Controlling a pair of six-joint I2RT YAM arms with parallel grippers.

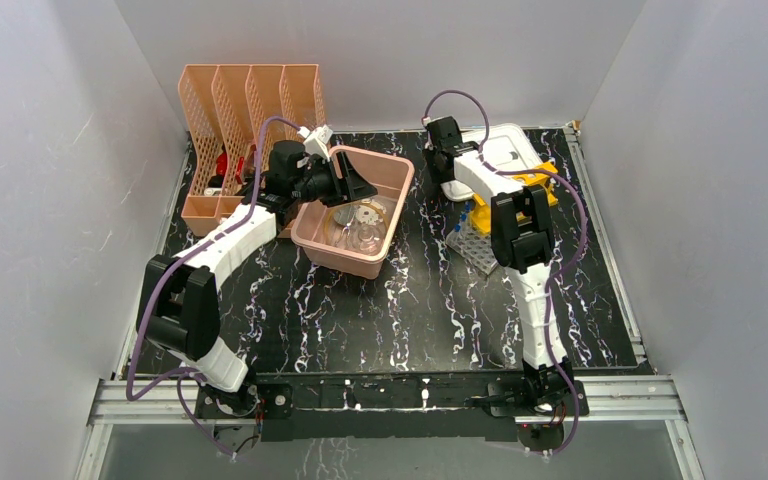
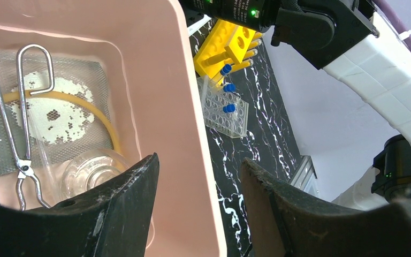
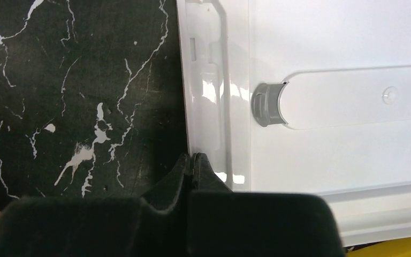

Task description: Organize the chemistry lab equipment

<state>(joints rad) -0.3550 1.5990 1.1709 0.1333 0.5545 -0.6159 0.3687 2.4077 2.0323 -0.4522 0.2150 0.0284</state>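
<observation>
Nearest us, both arms are bolted at the front edge of the black marbled worktop. Our left arm reaches forward to the pink tub, which sits mid-worktop. Its jaws stand wide and hang in the air above the tub, with no wall between the fingers.

Inside the tub we find much of the lab equipment. There are clear glass dishes, metal tweezers lying over a wire gauze, and the yellow rubber tube curving across that gauze.

Right of the tub, beside our right arm, the clear tube rack lies on the worktop with blue-capped tubes in it. The yellow tube rack sits just behind it.

Farther back, the right arm's jaws are closed tight together at the edge of the white lid, which lies flat on the worktop. We cannot tell whether they pinch its rim. At the far left stands the peach mesh file holder.
</observation>
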